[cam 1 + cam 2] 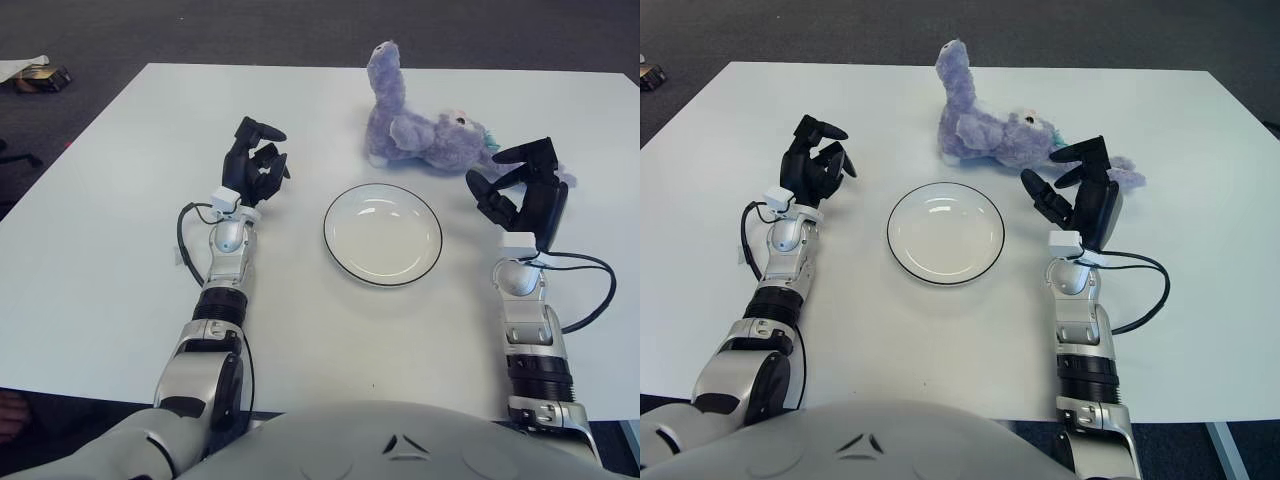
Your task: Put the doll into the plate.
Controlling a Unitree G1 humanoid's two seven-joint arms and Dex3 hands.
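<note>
Left eye view first, working across from the robot's left side. Its left robot hand (254, 160) shows over the white table (100, 250), well to the left of the plate (382, 234), its dark fingers loosely curled and holding nothing; it appears idle. The plate sits near the middle of the table, white with a thin dark rim, nothing in it, shallow and wide enough to take a soft toy lying down.

Beyond the plate and a little to its right lies the doll (425, 135), a purple plush animal on its side, with one long part sticking up at its left end and the bulk of the body stretching right. It is apart from the plate and not yet grasped. It looks light, soft and compressible, with a fuzzy surface that should grip well and nothing fragile about it. Because it will squash and flop, a pinch on a thin limb or on the upright part would likely let the body dangle and swing; the thick middle of the body seems the safer hold, fingers wrapping around it from above or from the near side.

The right robot hand (525, 190) is raised just beside the doll's right end, fingers partly open and holding nothing. Whether it touches the plush, I cannot tell.
</note>
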